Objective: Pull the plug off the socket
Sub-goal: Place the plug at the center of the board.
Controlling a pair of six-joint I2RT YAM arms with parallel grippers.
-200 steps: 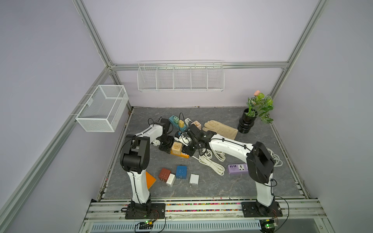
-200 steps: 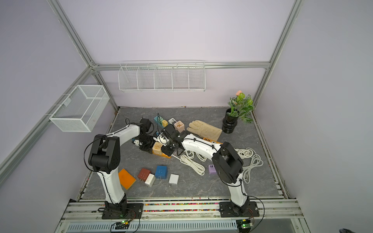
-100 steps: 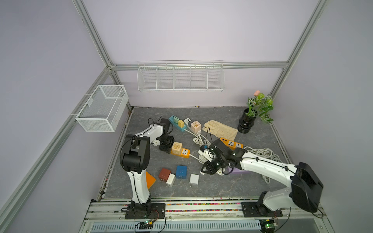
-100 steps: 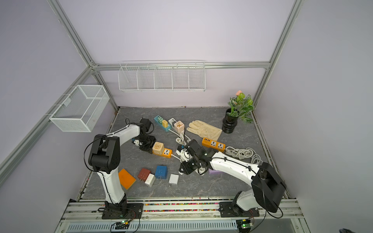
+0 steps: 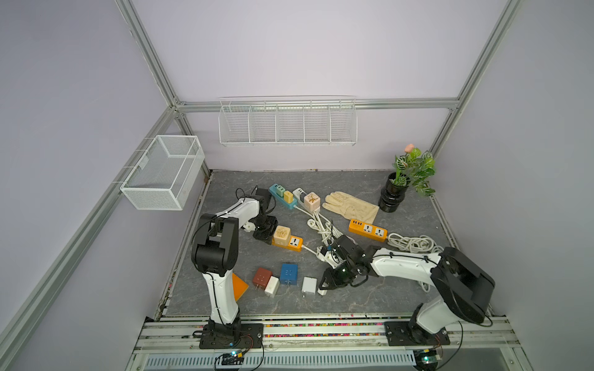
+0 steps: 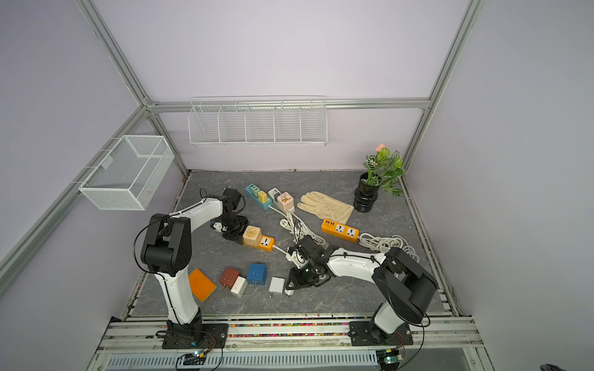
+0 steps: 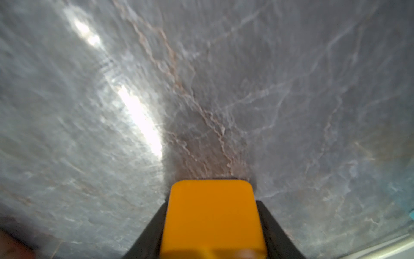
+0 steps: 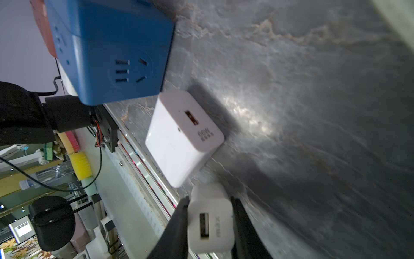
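The orange socket strip lies left of the table's middle with a beige cube adapter plugged into it. My left gripper is shut on the strip's end. In the left wrist view the orange socket fills the space between the black fingers. A small white plug with a USB port is apart from the strip, near the table's front, with my right gripper shut on it. Both top views show the plug low over the table beside a white charger.
Along the front lie a blue cube socket, a red-brown block, a small white adapter and an orange pad. Behind are a second orange strip, coiled white cable, a glove, a plant pot and a teal strip.
My right arm has swung from the orange socket in the middle to the table's front, carrying the white plug. The left gripper has stayed on the socket.
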